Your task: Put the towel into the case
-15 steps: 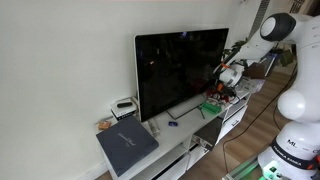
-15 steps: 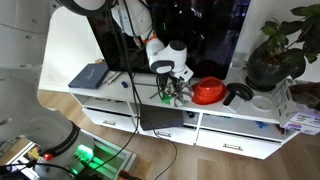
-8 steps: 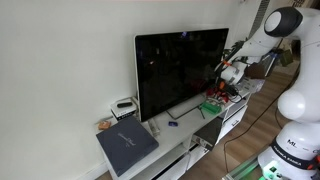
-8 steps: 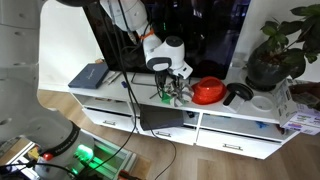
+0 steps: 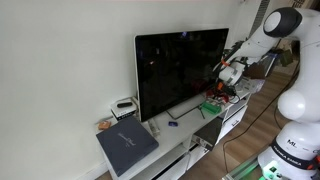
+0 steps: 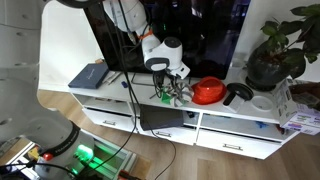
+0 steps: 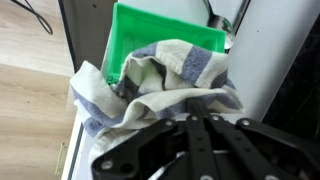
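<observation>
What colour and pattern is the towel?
The towel is off-white with grey-blue bands, lying across the green case. It shows best in the wrist view.

- Both exterior views are small and grainy, evenly lit by soft room light; the white wall (image 5: pixel 60 60) is bright.
- The dark TV screen (image 5: pixel 180 70) shows faint reflections.
- In the wrist view, the close-up pincer (image 7: pixel 197 122) is blurred.

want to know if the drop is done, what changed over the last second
The gripper rose slightly, above the case. The towel lies bunched in the case, hanging over its edge; the gripper has just closed, not opened. The TV, the red bowl and the grey slab stayed put.
</observation>
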